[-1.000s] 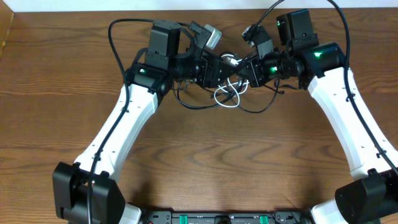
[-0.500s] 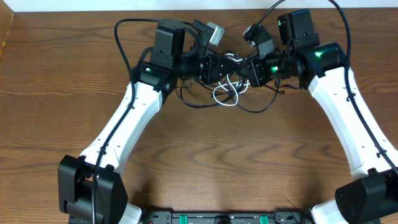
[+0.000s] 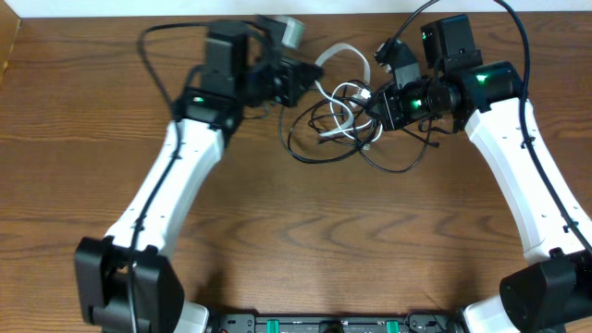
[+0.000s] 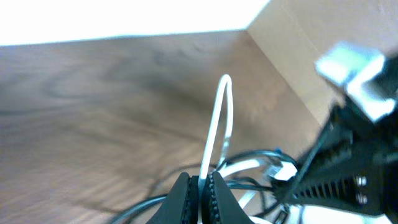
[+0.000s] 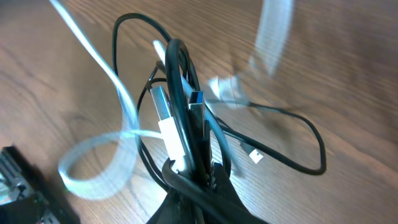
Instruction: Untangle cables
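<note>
Hanging at twelve o'clock above the wooden table (image 3: 277, 231), the tangled cables (image 3: 340, 111) sit between both arms; right gripper (image 3: 377, 100), at their three o'clock, clamps black cables (image 5: 179, 81), while left gripper (image 4: 201, 186), at eleven o'clock, pinches the white cable (image 4: 217, 118)

One white cable (image 4: 214, 121), several black cables (image 5: 181, 93)

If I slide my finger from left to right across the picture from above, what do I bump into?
Left arm → left claw, pinching the white cable → tangle of cables → right claw, gripping that tangle → right arm.
</note>
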Available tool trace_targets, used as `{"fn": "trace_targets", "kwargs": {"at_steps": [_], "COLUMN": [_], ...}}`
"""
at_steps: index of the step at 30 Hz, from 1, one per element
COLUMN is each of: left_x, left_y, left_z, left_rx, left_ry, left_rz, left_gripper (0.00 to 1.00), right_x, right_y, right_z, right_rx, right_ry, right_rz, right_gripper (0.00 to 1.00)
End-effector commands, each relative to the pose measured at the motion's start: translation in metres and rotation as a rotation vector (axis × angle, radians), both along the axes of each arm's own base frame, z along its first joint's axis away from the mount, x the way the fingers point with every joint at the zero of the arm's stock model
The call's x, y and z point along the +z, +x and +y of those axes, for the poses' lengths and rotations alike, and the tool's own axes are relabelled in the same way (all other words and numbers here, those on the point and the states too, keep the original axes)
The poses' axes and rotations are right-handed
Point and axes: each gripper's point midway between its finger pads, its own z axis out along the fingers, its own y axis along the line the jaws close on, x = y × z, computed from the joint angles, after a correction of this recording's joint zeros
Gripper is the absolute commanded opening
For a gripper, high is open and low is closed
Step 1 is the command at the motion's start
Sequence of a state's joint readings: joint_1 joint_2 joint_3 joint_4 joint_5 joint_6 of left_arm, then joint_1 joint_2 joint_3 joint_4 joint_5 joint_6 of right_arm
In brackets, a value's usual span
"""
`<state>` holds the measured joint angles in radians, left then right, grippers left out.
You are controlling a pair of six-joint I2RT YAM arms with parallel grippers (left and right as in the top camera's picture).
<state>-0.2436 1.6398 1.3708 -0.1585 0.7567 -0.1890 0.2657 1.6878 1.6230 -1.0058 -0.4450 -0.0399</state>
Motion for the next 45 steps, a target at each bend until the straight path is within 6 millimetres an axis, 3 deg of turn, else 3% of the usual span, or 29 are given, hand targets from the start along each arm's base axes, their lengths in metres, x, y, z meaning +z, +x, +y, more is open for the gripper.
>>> {"fn": "trace_targets", "kwargs": {"at_steps": [1, 3, 7, 11, 12, 14, 16, 18, 20, 21, 22, 24, 27, 29, 31, 36, 39, 45], "left_x": [0.068, 0.093, 0.163, 0.197, 0.208, 0.215, 0.22, 0.226, 0.23, 0.233, 0.236, 0.244, 0.249, 0.248, 0.246, 0.238, 0.238, 0.246], "left_y": [0.012, 0.011, -0.005, -0.019, -0.027, -0.032, -0.036, -0.038, -0.038, -0.039, -0.04, -0.042, -0.044, -0.046, -0.048, -0.047, -0.048, -0.05], "left_z": [0.047, 0.068, 0.103, 0.118, 0.123, 0.127, 0.129, 0.135, 0.139, 0.141, 0.141, 0.141, 0.139, 0.132, 0.129, 0.126, 0.125, 0.125], "left_rx": [0.209, 0.272, 0.352, 0.384, 0.397, 0.406, 0.412, 0.443, 0.471, 0.481, 0.483, 0.481, 0.477, 0.442, 0.422, 0.414, 0.413, 0.409], "left_ry": [-0.064, -0.098, -0.191, -0.248, -0.264, -0.279, -0.289, -0.29, -0.296, -0.314, -0.331, -0.372, -0.438, -0.448, -0.446, -0.445, -0.456, -0.504], "left_rz": [-0.105, -0.15, -0.324, -0.399, -0.421, -0.427, -0.436, -0.457, -0.463, -0.462, -0.463, -0.464, -0.432, -0.412, -0.399, -0.352, -0.343, -0.337], "left_gripper": [0.07, 0.08, 0.07, 0.07, 0.07, 0.07, 0.08, 0.08, 0.07, 0.07, 0.07, 0.07, 0.07, 0.08, 0.07, 0.07, 0.07, 0.08], "right_x": [-0.01, -0.021, -0.053, -0.084, -0.1, -0.115, -0.124, -0.135, -0.138, -0.138, -0.138, -0.137, -0.129, -0.109, -0.087, -0.031, -0.027, -0.045], "right_y": [0.007, 0.007, 0.012, 0.019, 0.023, 0.026, 0.029, 0.033, 0.036, 0.039, 0.04, 0.043, 0.041, 0.037, 0.035, 0.039, 0.04, 0.031], "right_z": [-0.014, -0.018, -0.021, -0.029, -0.032, -0.035, -0.038, -0.042, -0.044, -0.045, -0.046, -0.045, -0.027, -0.003, 0.01, 0.021, 0.032, 0.072], "right_rx": [-0.083, -0.098, -0.116, -0.16, -0.17, -0.185, -0.193, -0.203, -0.209, -0.214, -0.216, -0.212, -0.106, 0.038, 0.12, 0.208, 0.25, 0.407], "right_ry": [-0.055, -0.085, -0.124, -0.17, -0.179, -0.184, -0.187, -0.19, -0.188, -0.185, -0.184, -0.177, -0.093, 0.038, 0.109, 0.119, 0.115, 0.095], "right_rz": [0.024, 0.05, 0.132, 0.204, 0.237, 0.268, 0.283, 0.297, 0.296, 0.288, 0.284, 0.275, 0.252, 0.207, 0.158, -0.023, -0.071, -0.123], "right_gripper": [0.01, 0.01, 0.02, 0.08, 0.12, 0.17, 0.26, 0.56, 0.71, 0.82, 0.86, 0.87, 0.85, 0.83, 0.83, 0.86, 0.86, 0.86]}}
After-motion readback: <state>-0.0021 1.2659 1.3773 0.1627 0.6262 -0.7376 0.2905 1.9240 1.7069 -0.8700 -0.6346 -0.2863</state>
